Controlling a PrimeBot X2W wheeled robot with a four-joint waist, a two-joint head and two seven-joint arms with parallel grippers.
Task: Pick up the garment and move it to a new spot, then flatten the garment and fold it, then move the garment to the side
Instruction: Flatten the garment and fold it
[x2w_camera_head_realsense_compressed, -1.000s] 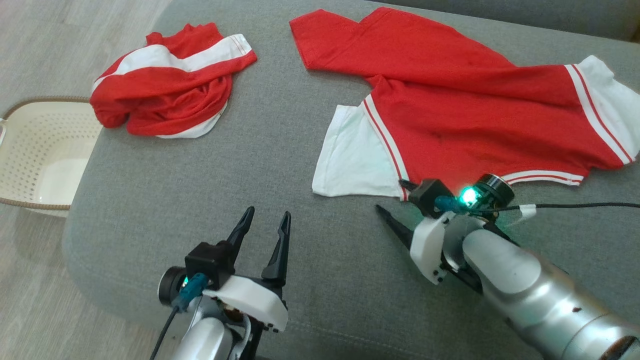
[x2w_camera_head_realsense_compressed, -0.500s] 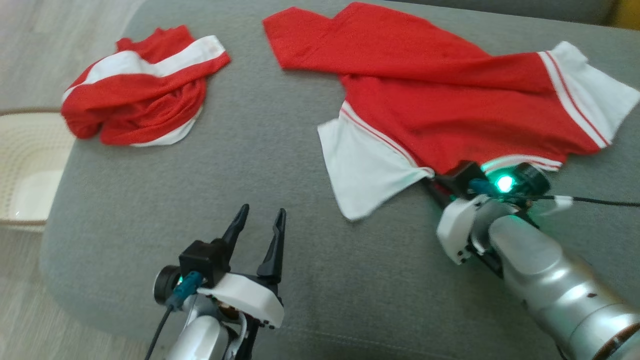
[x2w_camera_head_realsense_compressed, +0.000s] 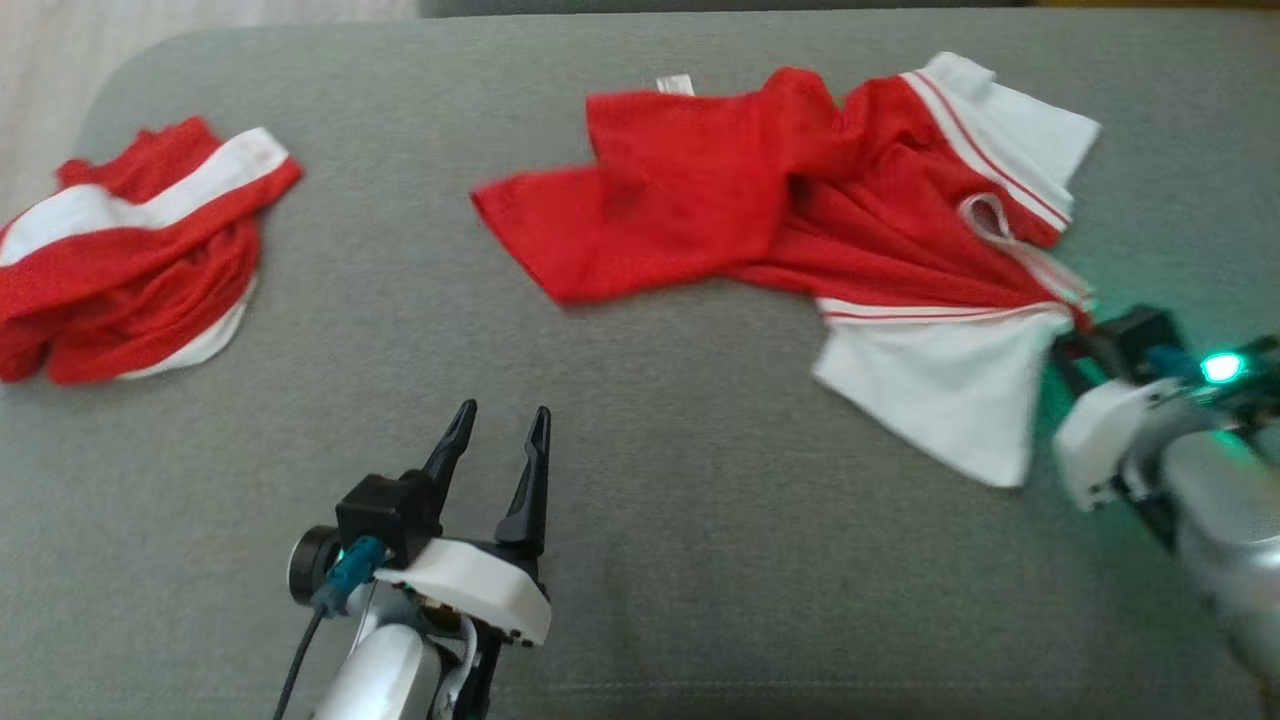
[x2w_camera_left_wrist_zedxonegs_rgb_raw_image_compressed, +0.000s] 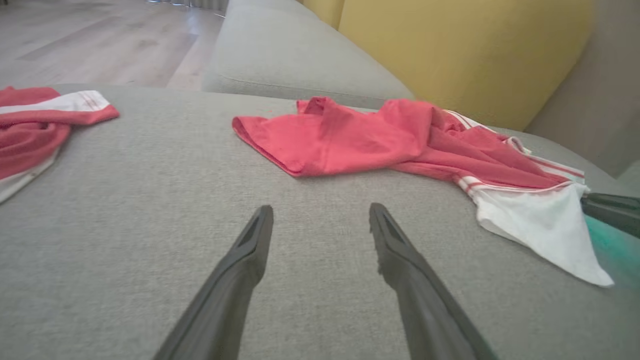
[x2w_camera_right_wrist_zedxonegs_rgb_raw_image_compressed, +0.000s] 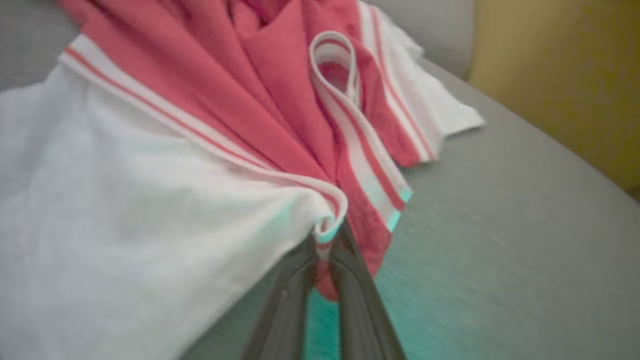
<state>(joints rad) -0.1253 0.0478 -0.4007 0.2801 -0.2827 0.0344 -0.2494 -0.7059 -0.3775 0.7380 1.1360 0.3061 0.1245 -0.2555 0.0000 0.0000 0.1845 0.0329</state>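
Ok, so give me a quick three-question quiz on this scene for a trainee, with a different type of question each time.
1. True or false: the left gripper, over the grey cushion, is open and holds nothing.
2. Multiple choice: the right gripper is shut on A) the cushion, B) the shirt, where its white sleeve meets the red, C) nothing.
3. Short answer: how many red and white pieces of clothing lie on the cushion?

Key: 1 true. 2 B. 3 two: the shirt and a bunched heap off to the robot's left.
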